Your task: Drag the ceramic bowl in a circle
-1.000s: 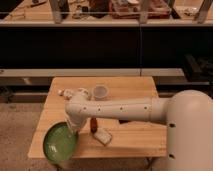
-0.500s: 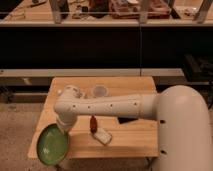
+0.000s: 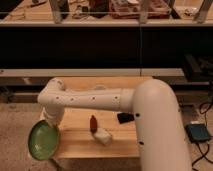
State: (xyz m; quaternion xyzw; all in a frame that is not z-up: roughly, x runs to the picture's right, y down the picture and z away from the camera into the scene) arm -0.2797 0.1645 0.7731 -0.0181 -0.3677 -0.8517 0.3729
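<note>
**Bowl swung out to the desk's lower-left corner, mid-circle**

The white arm reaches from the right of the frame across the wooden desk (image 3: 80, 142) and bends down at the left, where its pincer (image 3: 50, 125) meets the upper right rim of the ceramic bowl (image 3: 43, 141). The bowl, green with a paler inside, sits at the lower left of the frame, and much of it looks to hang past the desk's left edge; whether it hangs level or is tipped I cannot tell. I cannot tell how the pincer is set on the rim it grips, since the wrist covers that spot.

Near the middle of the desk stand a small reddish-brown bottle (image 3: 93, 123) and, just beside it toward the lower right, a small white block (image 3: 103, 136). A dark flat object (image 3: 124, 118) lies right of them, partly under the arm.

I judge the bowl to be carried in the air by its rim, at the far left of its loop. The next move calls for bringing it back inward, over the desk, curving round without sweeping into the bottle or the block, and without letting the bowl slip from the pincer.
</note>
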